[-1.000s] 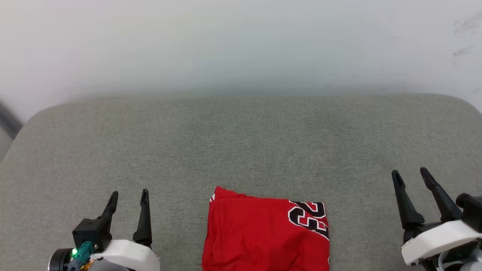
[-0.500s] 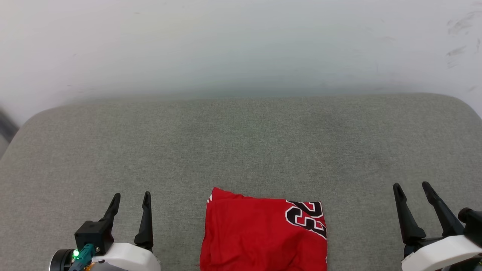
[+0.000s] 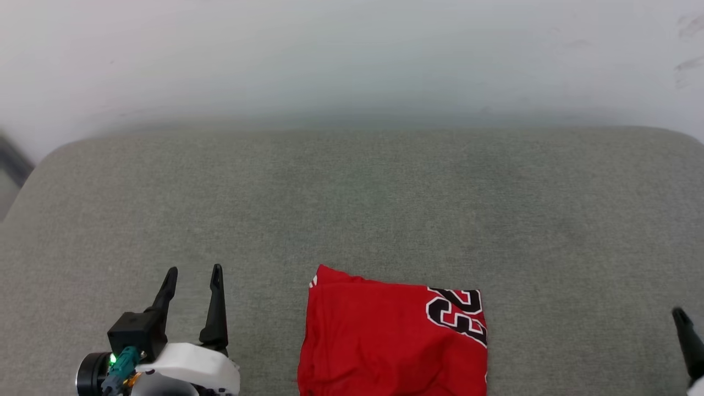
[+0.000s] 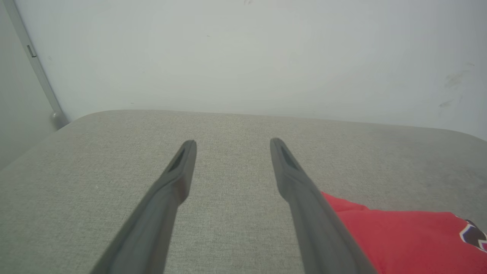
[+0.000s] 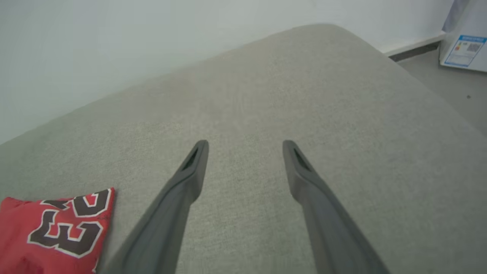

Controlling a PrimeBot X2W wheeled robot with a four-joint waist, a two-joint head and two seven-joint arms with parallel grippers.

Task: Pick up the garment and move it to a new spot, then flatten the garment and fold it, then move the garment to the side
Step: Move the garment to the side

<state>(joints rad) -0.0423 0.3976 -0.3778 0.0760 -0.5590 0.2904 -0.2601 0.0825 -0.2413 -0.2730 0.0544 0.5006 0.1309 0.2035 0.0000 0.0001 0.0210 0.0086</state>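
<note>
Garment work looks to be at its last step, shifting the folded piece aside. The left gripper stands spread and empty at the lower left of the head view, just left of the red rectangle at bottom centre. The right gripper is likewise parted and empty over the bare grey cushion, with the "23" corner at the lower left of its wrist view. Best to pinch through all layers at both side edges and lift level, so the fold holds.

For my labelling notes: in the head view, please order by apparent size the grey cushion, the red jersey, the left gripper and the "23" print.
grey cushion
red jersey
left gripper, enlarged by nearness to camera
"23" print
</note>
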